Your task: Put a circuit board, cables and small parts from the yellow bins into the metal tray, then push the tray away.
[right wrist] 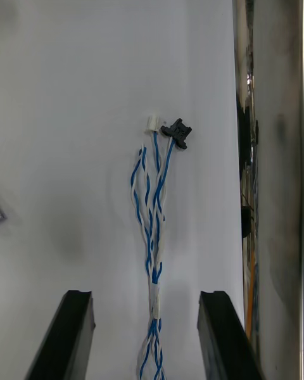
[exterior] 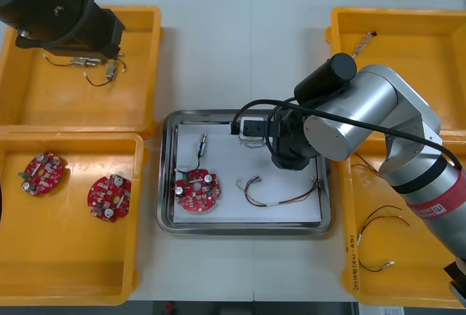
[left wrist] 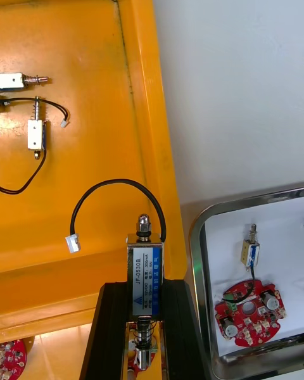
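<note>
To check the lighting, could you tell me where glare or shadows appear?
Front view: the metal tray's rim gleams. Right wrist view: a faint shadow beside the blue and white cable by the right end effector. Left wrist view: glare on the yellow bin beside the left end effector.

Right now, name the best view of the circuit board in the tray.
Front view: the circuit board lies whole in the metal tray. Left wrist view catches it farther off; right wrist view faces a blue and white cable.
</note>
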Robot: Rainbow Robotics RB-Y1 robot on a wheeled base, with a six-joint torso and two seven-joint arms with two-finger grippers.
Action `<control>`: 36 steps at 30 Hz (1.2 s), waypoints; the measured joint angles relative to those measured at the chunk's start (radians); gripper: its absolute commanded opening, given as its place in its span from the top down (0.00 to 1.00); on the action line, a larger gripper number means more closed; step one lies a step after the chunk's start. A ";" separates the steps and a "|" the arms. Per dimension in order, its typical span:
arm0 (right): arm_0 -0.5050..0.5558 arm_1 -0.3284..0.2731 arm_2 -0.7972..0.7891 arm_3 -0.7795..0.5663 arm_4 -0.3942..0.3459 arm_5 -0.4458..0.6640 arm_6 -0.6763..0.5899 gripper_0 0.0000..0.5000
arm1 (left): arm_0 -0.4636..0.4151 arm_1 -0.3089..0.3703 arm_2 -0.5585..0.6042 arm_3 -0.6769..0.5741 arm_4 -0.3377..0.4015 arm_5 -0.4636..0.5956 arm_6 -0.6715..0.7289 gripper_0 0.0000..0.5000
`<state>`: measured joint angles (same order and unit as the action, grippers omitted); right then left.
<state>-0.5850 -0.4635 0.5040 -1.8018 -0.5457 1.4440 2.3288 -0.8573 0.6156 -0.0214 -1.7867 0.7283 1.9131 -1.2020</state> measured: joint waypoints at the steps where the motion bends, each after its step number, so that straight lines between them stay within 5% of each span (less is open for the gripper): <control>1: 0.000 0.000 0.000 0.000 -0.002 0.000 0.000 0.00 | 0.000 0.000 0.000 0.000 0.000 0.000 0.000 1.00; 12: 0.000 -0.004 -0.001 -0.006 -0.030 0.023 -0.004 0.00 | 0.000 0.000 0.000 0.000 0.001 0.000 0.001 1.00; 30: -0.006 -0.004 -0.167 -0.241 -0.114 0.446 -0.351 0.00 | 0.000 -0.001 0.000 0.000 0.005 0.000 0.001 1.00; 36: -0.011 -0.007 -0.270 -0.284 -0.173 0.471 -0.419 0.00 | 0.000 -0.017 0.000 0.000 0.003 0.000 0.009 1.00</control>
<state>-0.5961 -0.4705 0.2336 -2.0858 -0.7185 1.9151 1.9098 -0.8573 0.5981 -0.0214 -1.7870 0.7308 1.9132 -1.1928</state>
